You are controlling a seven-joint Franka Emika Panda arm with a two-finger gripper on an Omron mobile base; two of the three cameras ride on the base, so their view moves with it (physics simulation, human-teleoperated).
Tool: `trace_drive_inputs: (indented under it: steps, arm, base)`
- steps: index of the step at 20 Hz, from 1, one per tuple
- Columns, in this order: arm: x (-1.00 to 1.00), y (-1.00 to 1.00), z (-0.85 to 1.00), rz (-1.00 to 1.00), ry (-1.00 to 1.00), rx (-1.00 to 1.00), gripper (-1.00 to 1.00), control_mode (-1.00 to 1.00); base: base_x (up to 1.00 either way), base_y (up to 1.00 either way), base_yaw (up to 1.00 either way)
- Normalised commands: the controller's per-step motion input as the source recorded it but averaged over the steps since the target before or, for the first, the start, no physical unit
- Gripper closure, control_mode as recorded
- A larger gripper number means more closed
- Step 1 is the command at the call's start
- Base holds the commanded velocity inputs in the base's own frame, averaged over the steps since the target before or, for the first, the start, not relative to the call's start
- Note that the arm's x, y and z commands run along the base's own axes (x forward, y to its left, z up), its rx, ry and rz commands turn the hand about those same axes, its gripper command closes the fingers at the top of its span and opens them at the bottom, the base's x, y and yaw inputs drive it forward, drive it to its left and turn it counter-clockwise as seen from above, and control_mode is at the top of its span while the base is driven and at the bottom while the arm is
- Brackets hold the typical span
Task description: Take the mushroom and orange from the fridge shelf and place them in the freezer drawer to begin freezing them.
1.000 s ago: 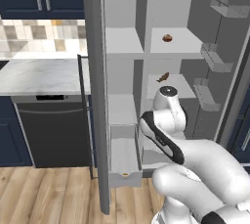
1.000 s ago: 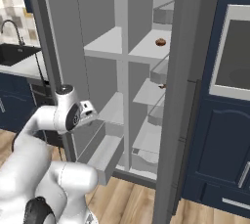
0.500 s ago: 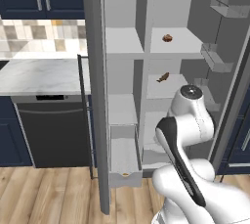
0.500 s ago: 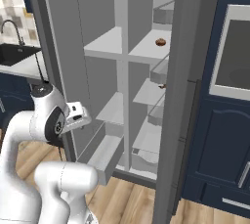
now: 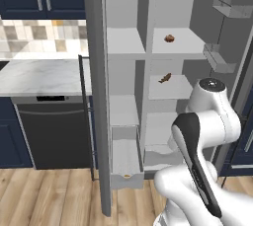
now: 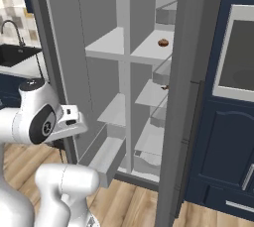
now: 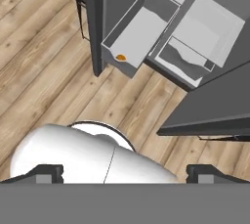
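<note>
The orange (image 7: 120,57) lies at the middle of the front end of the freezer drawer (image 7: 138,34), which is pulled out low in the narrower left column; in the left base view it shows as a small spot (image 5: 127,175) behind the drawer front. The mushroom (image 5: 169,38) sits on the fridge shelf (image 5: 184,47) high in the wider right column. One shelf lower lies a pointed dark brown piece (image 5: 165,78). The gripper (image 7: 124,171) hangs high over the wooden floor (image 7: 44,76), fingertips (image 7: 49,171) spread wide, holding nothing.
</note>
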Motion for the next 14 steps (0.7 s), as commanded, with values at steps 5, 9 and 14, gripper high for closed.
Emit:
trace_drive_inputs:
  steps: [5, 9, 14]
  arm:
    - [-0.19, 0.08, -0.18, 0.00, 0.08, 0.02, -1.00, -1.00]
    - [-0.27, 0.00, -0.10, 0.00, 0.00, 0.01, -1.00, -1.00]
    - [-0.29, 0.00, -0.01, -0.01, 0.00, 0.03, -1.00, -1.00]
  base:
    - [0.00, 0.00, 0.00]
    - [0.00, 0.00, 0.00]
    - [0.00, 0.00, 0.00]
